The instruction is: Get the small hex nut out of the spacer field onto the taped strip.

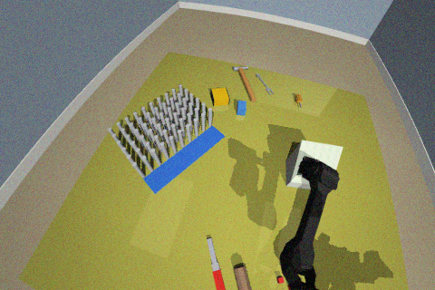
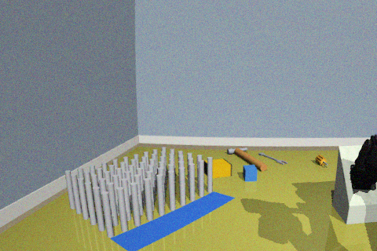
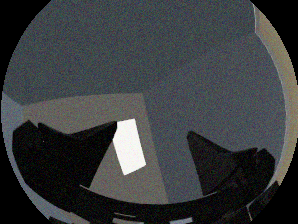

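Observation:
Several grey spacers [image 1: 210, 118] [image 2: 210, 174] stand upright in a dense field on the left. The blue taped strip [image 1: 185, 159] [image 2: 173, 221] lies bare along its front edge. I cannot make out the nut in any view. A tool with a silver shaft and red handle [image 1: 214, 260] lies at the bottom of the top view, cut off by the frame. A hammer [image 1: 247, 85] [image 2: 251, 159] and a small wrench [image 1: 264, 84] [image 2: 272, 158] lie at the back. My gripper [image 3: 153, 128] is open and empty in the wrist view, facing walls; neither the top nor the exterior view shows its fingers.
A yellow block [image 1: 220, 96] [image 2: 220, 169] and blue block [image 1: 241, 108] [image 2: 250, 173] sit right of the field. An orange item [image 1: 298, 99] [image 2: 320, 160] lies farther right. The arm rises over a white block [image 1: 326, 151]. A brown cylinder [image 1: 242, 276] lies beside the red-handled tool.

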Controlling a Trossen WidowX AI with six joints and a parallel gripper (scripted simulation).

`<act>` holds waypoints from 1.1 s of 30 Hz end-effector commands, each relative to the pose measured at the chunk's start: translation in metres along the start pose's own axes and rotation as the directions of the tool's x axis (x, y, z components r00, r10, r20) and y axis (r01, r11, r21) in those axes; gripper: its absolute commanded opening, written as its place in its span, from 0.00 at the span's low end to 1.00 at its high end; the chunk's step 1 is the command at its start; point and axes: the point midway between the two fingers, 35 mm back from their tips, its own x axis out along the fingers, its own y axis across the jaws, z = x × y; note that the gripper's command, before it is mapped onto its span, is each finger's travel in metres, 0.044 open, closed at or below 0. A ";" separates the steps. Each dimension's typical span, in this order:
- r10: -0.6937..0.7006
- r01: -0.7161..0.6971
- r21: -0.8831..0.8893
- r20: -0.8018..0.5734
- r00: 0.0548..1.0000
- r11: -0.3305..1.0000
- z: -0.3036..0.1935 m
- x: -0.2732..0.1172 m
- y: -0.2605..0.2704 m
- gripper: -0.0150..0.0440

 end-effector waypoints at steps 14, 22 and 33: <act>0.286 -0.225 0.178 -0.536 0.794 0.958 -0.231 -0.028 0.044 1.00; 0.470 -0.331 0.337 -0.697 0.542 0.881 -0.313 -0.106 0.090 1.00; 0.657 -0.385 0.574 -0.744 0.126 0.723 -0.372 -0.251 0.147 1.00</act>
